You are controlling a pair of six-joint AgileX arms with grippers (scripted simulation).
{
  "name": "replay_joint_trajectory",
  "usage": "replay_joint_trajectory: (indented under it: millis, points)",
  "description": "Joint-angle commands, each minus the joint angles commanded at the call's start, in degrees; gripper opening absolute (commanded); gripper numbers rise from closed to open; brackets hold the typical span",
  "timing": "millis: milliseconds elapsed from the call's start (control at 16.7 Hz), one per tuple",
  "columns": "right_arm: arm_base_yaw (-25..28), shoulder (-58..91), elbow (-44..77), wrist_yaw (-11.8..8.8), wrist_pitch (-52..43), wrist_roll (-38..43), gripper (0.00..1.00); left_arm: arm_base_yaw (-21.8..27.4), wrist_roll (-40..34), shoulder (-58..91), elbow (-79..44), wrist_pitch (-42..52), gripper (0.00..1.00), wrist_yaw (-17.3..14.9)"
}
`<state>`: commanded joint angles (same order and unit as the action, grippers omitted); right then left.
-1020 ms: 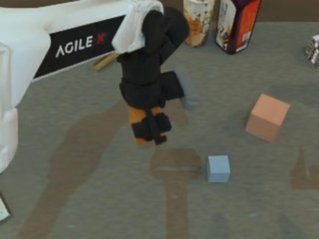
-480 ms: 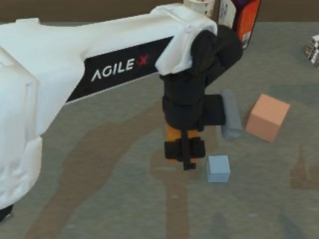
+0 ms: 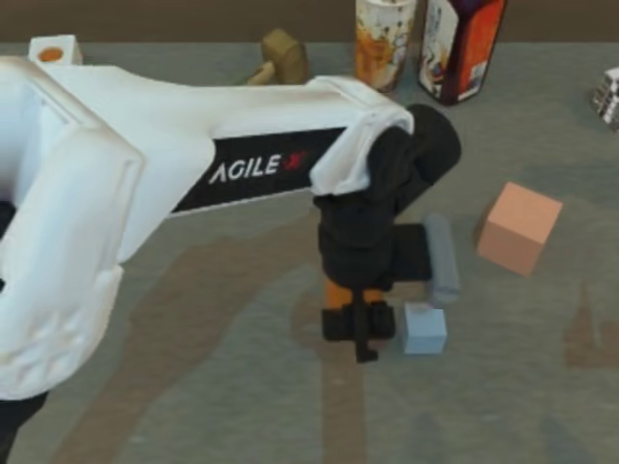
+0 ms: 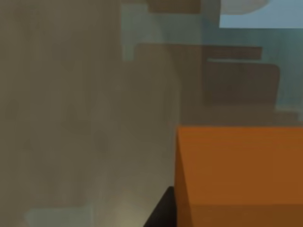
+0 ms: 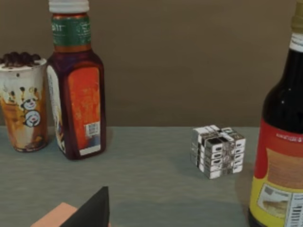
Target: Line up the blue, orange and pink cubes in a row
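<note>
While the left arm works: its left gripper (image 3: 360,327) is clamped on the orange cube (image 3: 340,293) and holds it just beside the blue cube (image 3: 425,328), on the side turned away from the pink cube (image 3: 519,227).
Landmark: the blue cube, which sits on the table (image 3: 242,406) near its middle.
Orange cube: in the left wrist view it fills one corner (image 4: 239,175), with a dark finger (image 4: 163,210) against its side; whether it already touches the table, the views do not show.
Pink cube: well apart from the blue cube, toward the far right of the table, and turned at an angle.
Right gripper: only one dark tip (image 5: 92,210) shows in its wrist view, so one cannot tell if it is open or closed; this arm looks parked.
Handling: the cubes seem stiff, light and matte, so probably not slippery; the best hold is on two opposite flat faces, near the middle, as the corners could make a cube turn.
Pink cube grip: it is the largest, so the fingers must open wider.
Writing: "AGILE X" is readable on the left arm (image 3: 256,169).
Labels: the dark bottle (image 5: 75,90) has an orange label with a barcode; its text is too small to read.
Cup: the drink cup (image 5: 21,101) carries cartoon figures.
</note>
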<state>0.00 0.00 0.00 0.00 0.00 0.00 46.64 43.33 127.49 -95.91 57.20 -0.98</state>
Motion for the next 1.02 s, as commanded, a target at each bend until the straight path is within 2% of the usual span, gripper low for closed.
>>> replay_joint_trajectory:
  millis: [360, 1020]
  points:
    - [0.0, 0.0, 0.0, 0.0, 0.0, 0.0, 1.0, 0.1, 0.07, 0.79, 1.54, -2.0, 0.0, 0.02]
    - [0.0, 0.0, 0.0, 0.0, 0.0, 0.0, 1.0, 0.1, 0.07, 0.79, 1.54, -2.0, 0.83, 0.02]
